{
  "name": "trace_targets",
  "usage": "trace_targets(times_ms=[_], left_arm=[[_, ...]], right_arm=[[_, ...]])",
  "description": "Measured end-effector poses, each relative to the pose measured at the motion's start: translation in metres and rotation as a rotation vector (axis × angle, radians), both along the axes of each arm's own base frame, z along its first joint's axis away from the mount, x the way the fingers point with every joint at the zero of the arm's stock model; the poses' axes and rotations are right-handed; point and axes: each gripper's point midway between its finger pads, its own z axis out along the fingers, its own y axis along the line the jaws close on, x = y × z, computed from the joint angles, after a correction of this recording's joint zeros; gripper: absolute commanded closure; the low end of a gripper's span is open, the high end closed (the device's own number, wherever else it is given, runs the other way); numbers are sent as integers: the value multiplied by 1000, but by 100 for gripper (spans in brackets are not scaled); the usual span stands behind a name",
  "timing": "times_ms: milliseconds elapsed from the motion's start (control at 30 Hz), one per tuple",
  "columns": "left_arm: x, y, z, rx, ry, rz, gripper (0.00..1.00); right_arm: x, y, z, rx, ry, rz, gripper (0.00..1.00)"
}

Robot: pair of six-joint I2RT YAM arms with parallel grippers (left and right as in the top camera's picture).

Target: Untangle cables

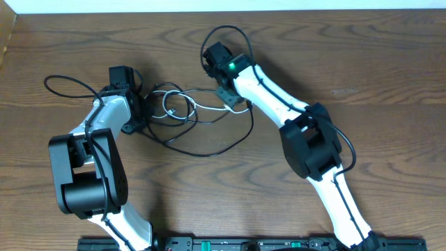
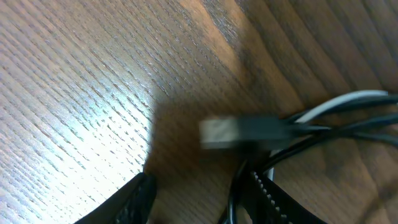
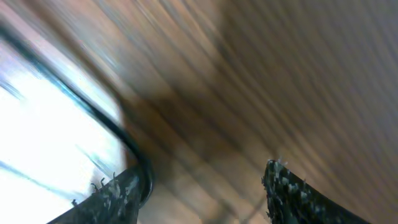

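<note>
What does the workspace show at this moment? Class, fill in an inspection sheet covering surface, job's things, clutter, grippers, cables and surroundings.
Surface: wooden table, brown grain, bare apart from the cables.
Job's things: thin black cable and white cable, looped together between the two arms.
Clutter: nothing seen.
Grippers: left gripper open, a plug lying just ahead of it; right gripper open, view blurred, bare wood between the fingers.
Cables: thicker black arm wires run along both arms.
Surroundings: pale strip beyond the far edge; dark rail at the near edge.
</note>
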Motion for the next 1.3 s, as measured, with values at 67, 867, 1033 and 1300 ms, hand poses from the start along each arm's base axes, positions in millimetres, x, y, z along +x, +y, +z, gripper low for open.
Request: trace_targets(times_ms=[67,867,1033,1300], left_arm=[[0,0,0,0,0,0,50],[1,3,1,0,0,7,45],[-1,20,1,-25,-8,57,45],[9,20,5,-128,-72,0,47]], right_arm=[[1,-14,0,-19,19,-22,38],[10,-214,-5,-92,206,-492,36],[7,-240,-5,-97,229,-557,36],[7,-239,-6,-75,238,-563,37]])
